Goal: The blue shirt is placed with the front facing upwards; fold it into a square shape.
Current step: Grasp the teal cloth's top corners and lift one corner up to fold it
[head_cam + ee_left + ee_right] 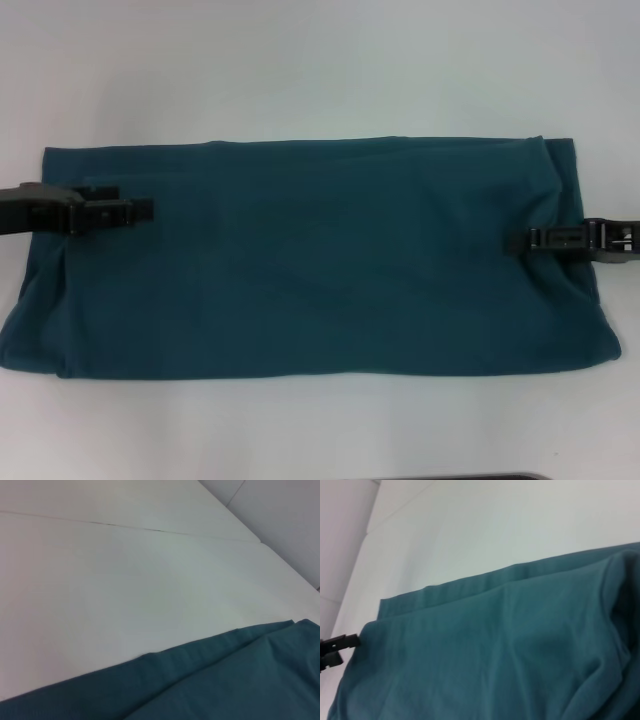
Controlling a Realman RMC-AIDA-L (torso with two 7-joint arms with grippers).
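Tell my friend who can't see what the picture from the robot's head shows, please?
A blue shirt, folded into a wide rectangle with only plain fabric showing, lies flat on a white table. The left gripper sits over its left end and the right gripper over its right end.

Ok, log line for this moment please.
blue shirt: wide folded band, plain side up | left gripper: on left end | right gripper: on right end
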